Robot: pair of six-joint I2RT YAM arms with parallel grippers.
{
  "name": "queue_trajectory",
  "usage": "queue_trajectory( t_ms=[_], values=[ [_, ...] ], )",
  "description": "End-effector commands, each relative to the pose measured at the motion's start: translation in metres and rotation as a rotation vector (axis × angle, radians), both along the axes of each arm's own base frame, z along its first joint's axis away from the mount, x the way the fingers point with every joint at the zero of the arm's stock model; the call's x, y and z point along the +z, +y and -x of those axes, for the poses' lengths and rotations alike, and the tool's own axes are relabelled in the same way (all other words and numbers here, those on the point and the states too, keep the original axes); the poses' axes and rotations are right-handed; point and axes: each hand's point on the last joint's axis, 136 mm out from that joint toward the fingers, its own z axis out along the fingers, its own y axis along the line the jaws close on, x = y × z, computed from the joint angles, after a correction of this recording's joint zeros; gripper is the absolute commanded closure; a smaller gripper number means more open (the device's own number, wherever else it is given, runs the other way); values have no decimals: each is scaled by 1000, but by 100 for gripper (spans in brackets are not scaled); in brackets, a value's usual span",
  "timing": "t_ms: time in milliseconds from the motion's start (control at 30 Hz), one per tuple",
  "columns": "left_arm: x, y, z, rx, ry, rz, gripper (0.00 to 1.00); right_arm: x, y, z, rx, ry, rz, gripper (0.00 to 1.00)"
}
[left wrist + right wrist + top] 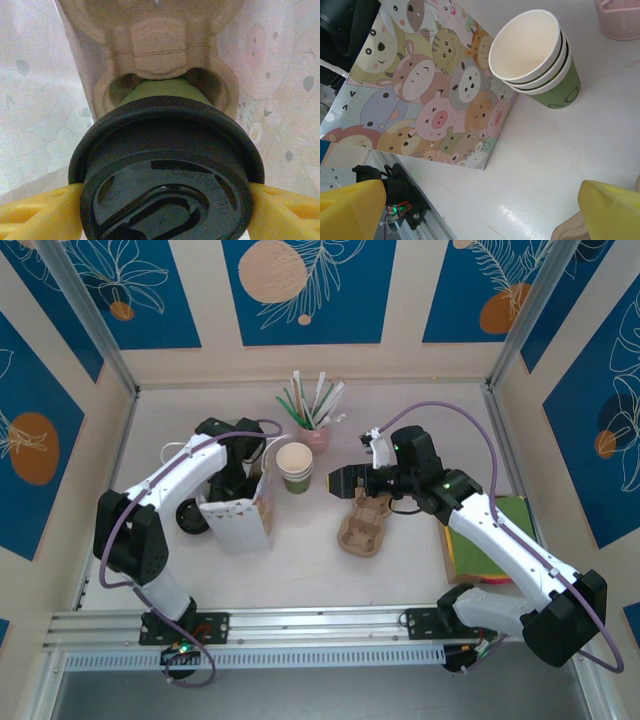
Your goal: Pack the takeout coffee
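Observation:
The takeout coffee [165, 175], a green cup under a black lid, sits in a well of a pulp cup carrier [160, 45] inside the paper bag [240, 520]. My left gripper [165, 212] reaches down into the bag. Its yellow fingers [37, 215] press against the lid's rim on both sides, shut on the cup. Over the table's middle, my right gripper [345, 480] hangs open and holds nothing, with its fingertips [615, 210] far apart. The bag's cartoon-animal side [435, 100] lies just left of it.
A stack of lidless green cups [295, 468] stands right beside the bag. A pink cup of straws [315, 430] is behind it. A second pulp carrier [365, 525] lies under the right gripper. Coloured flat sheets [490, 540] lie at the right.

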Motion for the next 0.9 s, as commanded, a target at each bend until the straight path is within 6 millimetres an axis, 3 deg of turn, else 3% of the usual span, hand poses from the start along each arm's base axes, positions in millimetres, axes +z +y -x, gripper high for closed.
queue_trajectory(
  t_ms=[0, 867],
  values=[
    [-4, 14, 4, 3, 12, -60, 22, 2, 1, 7, 15, 4, -14, 1],
    [3, 15, 5, 9, 3, -57, 17, -1, 1, 6, 11, 8, -10, 1]
  ],
)
